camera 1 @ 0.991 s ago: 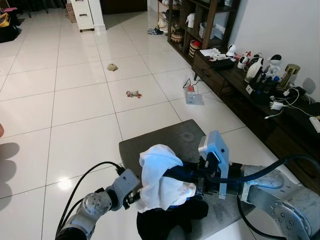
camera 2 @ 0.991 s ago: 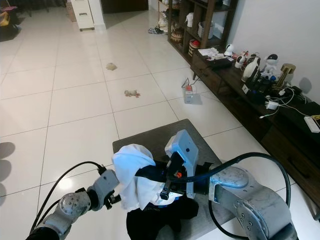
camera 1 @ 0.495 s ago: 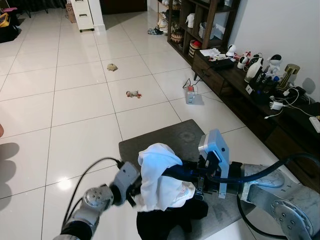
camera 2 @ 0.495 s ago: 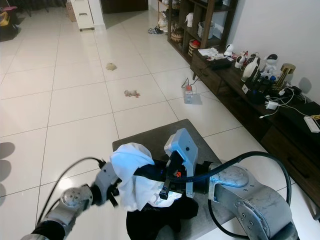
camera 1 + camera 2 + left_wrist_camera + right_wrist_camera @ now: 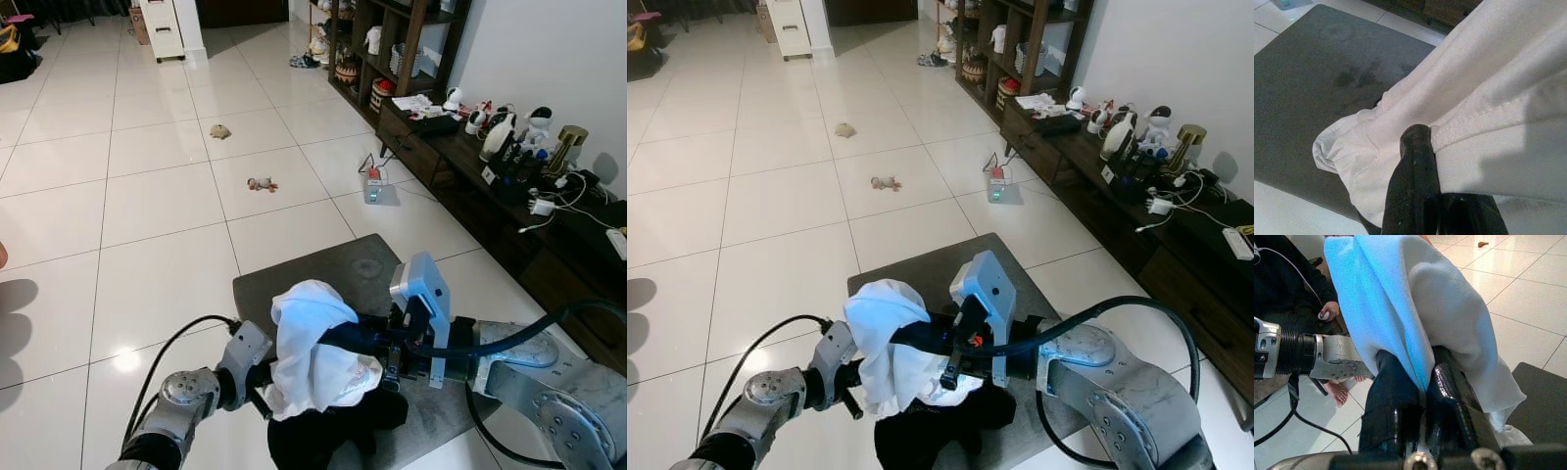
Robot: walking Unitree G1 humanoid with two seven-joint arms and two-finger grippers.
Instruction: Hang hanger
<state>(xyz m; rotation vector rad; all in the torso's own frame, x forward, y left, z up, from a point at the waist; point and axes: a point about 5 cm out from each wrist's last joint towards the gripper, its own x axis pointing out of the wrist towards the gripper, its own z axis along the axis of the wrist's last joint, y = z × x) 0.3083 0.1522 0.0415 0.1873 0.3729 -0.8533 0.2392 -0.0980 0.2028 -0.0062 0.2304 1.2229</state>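
My right wrist camera catches what the head cameras can't: a seated person's hand (image 5: 1330,313) and bare foot (image 5: 1336,390) behind my left arm, in the left half of that picture, with a cable running along the tiles. My left wrist camera gives me the hem of the white garment (image 5: 1459,107) up close, one black finger (image 5: 1415,166) pressed into its seam; I can't tell from there whether that claw is clenched or released.

From the head, the white garment (image 5: 312,343) sits low in the centre of the frame, draped over my right gripper (image 5: 364,343). The right wrist picture shows both of that claw's fingers (image 5: 1447,396) together under the cloth, grasping it. I can't make out a hanger under the fabric. My left gripper (image 5: 263,384) is at the cloth's lower left edge, touching it.

Below all this lies a grey mat (image 5: 333,269), its far edge toward the middle of the frame. Open tile floor (image 5: 147,206) spreads across the left and top, with two small toys (image 5: 262,184) well apart from me. A dark sideboard (image 5: 509,211) crowded with ornaments lines the right edge.
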